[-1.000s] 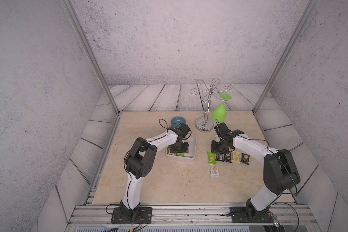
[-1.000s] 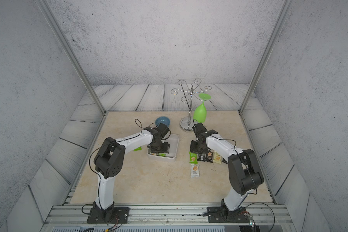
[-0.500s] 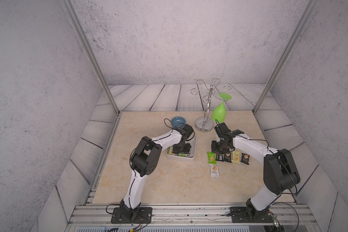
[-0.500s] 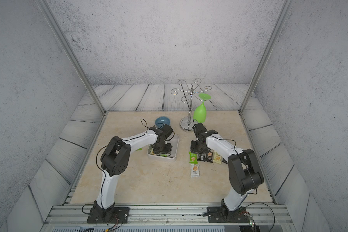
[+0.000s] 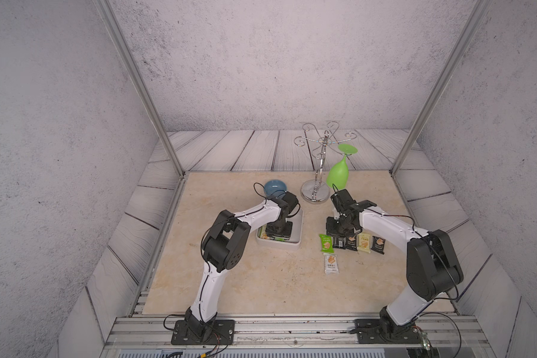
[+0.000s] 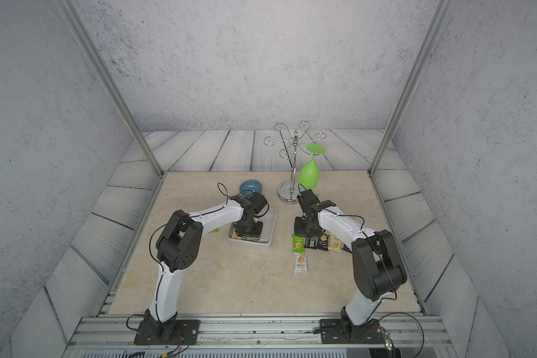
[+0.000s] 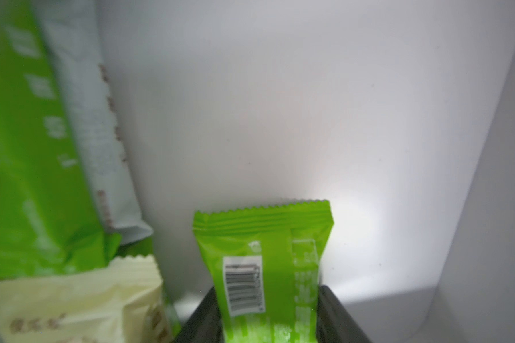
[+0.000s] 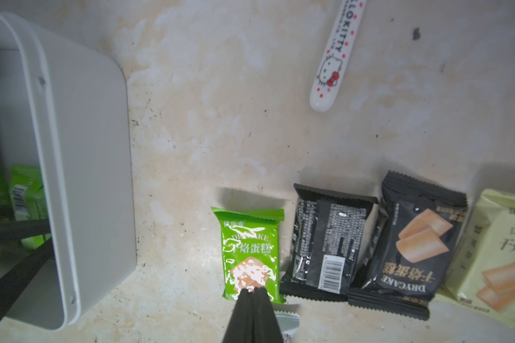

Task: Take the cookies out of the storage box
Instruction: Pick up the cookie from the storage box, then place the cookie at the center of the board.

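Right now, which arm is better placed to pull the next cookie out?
Left. The left gripper sits inside the storage box with a green packet between its fingers; the right gripper is shut, outside over the table.

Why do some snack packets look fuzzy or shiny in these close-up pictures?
Left wrist view: the nearest green packet is out of focus, the barcoded green packet is sharper, and a bright glow falls on the storage box floor. Right wrist view: glare whitens the biscuit picture on the tabletop green packet.
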You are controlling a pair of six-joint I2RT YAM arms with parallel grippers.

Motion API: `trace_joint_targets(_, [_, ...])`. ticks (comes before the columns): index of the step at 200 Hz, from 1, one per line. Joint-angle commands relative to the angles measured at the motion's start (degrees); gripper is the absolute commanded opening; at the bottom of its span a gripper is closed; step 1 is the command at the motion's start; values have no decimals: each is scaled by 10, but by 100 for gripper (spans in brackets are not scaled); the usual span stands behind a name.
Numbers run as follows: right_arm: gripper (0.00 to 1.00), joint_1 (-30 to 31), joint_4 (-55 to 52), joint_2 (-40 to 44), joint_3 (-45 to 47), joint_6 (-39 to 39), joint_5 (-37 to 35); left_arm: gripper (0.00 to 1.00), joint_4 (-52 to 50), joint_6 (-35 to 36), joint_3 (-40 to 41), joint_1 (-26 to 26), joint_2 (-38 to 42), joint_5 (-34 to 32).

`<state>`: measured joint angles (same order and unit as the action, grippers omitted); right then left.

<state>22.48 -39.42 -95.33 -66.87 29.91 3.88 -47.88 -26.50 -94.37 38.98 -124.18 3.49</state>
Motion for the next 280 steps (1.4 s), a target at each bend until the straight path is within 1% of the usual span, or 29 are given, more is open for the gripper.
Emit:
trace_joint_targets(1, [7,0,-17,17,-7,-7,-12,48,4,6,-5,1,-9,2])
trace_joint_targets(96, [7,0,-31,14,-26,-7,-13,48,-2,6,-54,1,33,10])
trace_joint_targets(129, [7,0,-35,15,-35,-8,-17,48,-10,9,-73,0,44,2])
trace_joint_targets(181, [7,0,-42,14,-46,-9,-19,48,-17,9,-75,-19,72,-8])
trace_joint_targets(221, [7,0,-43,0,-67,-12,-11,49,-14,6,-36,-49,119,-17])
trace_joint_targets(280, [7,0,-33,-54,-122,-7,30,50,0,-6,106,-115,225,-32])
